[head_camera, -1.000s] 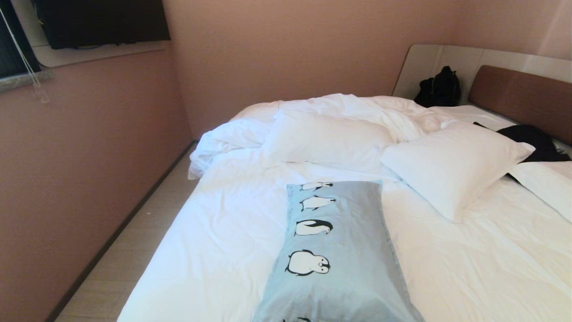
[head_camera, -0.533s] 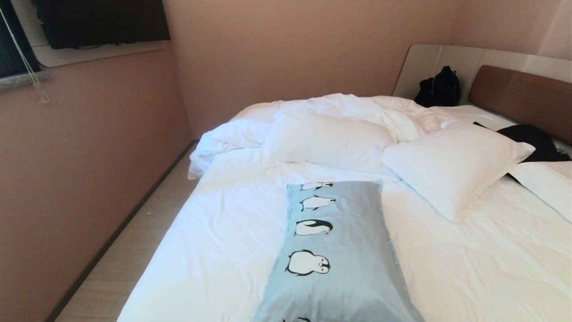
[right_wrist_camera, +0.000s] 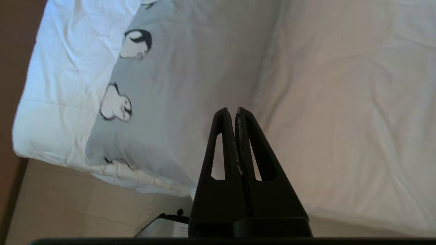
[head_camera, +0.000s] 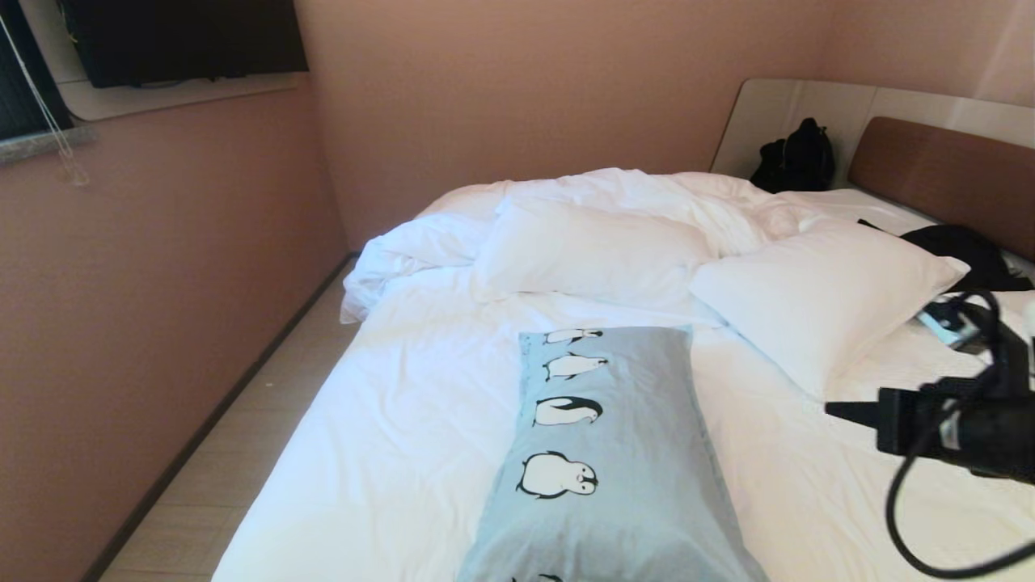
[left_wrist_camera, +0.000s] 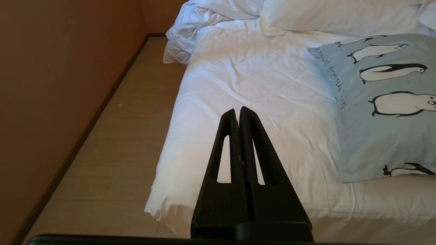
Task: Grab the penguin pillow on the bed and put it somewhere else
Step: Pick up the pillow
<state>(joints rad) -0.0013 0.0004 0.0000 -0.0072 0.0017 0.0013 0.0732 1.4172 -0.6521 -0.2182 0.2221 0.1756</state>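
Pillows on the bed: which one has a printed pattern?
The penguin pillow, nearest the camera: pale blue with black-and-white penguins. The two white pillows behind it are plain.

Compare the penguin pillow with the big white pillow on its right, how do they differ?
The penguin pillow is pale blue with printed penguins; the white pillow is plain. The penguin pillow lies flat at the near edge of the bed; the white pillow sits farther back, plumper and skewed. Both rest untouched on the sheet.
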